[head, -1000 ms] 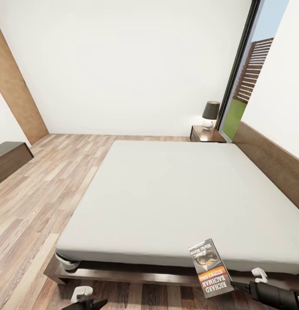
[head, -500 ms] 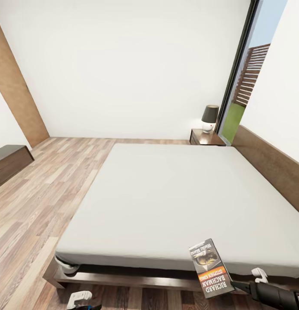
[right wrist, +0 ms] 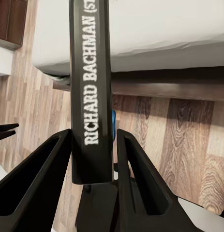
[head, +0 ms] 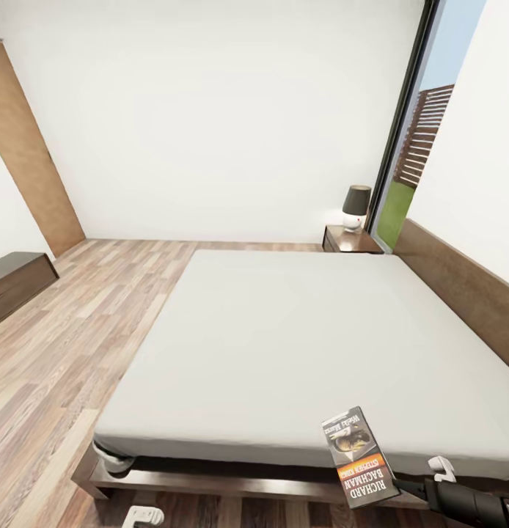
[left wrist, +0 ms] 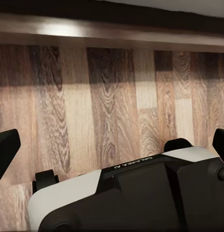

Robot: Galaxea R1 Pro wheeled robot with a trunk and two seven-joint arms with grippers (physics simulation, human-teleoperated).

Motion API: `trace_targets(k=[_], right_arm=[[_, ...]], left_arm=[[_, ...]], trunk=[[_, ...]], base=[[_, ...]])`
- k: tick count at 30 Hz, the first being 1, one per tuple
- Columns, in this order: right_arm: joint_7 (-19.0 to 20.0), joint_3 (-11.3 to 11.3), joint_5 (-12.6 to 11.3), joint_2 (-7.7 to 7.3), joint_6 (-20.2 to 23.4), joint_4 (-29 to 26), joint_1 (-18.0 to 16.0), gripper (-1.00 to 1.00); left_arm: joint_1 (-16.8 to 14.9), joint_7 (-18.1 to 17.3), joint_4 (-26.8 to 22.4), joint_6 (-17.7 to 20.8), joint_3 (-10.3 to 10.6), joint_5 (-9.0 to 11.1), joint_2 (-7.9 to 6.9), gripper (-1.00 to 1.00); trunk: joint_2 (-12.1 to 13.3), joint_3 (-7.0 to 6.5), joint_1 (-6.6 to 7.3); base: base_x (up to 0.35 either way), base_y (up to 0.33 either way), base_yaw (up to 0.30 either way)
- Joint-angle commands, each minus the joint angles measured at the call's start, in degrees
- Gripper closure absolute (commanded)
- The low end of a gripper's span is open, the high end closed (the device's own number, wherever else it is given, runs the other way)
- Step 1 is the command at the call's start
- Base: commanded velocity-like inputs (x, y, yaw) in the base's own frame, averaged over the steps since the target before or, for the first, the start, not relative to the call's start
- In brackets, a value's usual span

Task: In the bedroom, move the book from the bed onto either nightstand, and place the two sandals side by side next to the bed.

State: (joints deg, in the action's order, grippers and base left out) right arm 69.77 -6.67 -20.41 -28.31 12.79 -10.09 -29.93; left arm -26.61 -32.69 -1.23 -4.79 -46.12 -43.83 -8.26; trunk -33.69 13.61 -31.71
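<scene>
The head view looks down from the side of the bed (head: pixel 284 337); the left wrist view faces the floor (left wrist: pixel 112 106) closely; the right wrist view shares the bed edge and floor

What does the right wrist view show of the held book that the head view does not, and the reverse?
Right wrist view: the book's dark spine with white lettering RICHARD BACHMAN, clamped between the right gripper's two black fingers, and a sliver of bright blue behind the spine.

Head view: the book's front cover with a grey-black photo and orange band, the nightstand with a lamp beyond the far side of the bed, and the window.

Both: the book in the right gripper, the bed's grey mattress, dark frame, and the wood-plank floor.
</scene>
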Motion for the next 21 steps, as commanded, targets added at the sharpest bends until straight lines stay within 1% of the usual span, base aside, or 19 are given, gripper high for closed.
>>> trace_targets(k=[1, 5, 15, 21], right_arm=[[0.1, -0.4, -0.6, -0.06, 0.6, 0.0, 0.0, 1.00], [0.1, -0.4, -0.6, -0.06, 0.6, 0.0, 0.0, 1.00], [0.1, -0.4, -0.6, -0.06, 0.6, 0.0, 0.0, 1.00], [0.1, -0.4, -0.7, -0.06, 0.6, 0.0, 0.0, 1.00]], left_arm=[[0.0, -0.1, 0.0, -0.3, -0.4, -1.1, -0.01, -1.00], [0.0, 0.0, 0.0, -0.3, -0.4, -1.9, -0.07, -1.00], [0.0, 0.1, 0.0, -0.3, -0.4, -2.2, -0.09, -1.00], [0.0, 1.2, 0.0, -0.3, -0.4, -3.2, -0.09, -1.00]], trunk=[[-0.1, -0.01, -0.02], [-0.1, -0.38, -0.02], [-0.1, -1.31, -0.02], [-0.1, -1.87, -0.02]], base=[[0.000, 0.000, 0.000], [0.000, 0.000, 0.000], [0.000, 0.000, 0.000], [0.000, 0.000, 0.000]])
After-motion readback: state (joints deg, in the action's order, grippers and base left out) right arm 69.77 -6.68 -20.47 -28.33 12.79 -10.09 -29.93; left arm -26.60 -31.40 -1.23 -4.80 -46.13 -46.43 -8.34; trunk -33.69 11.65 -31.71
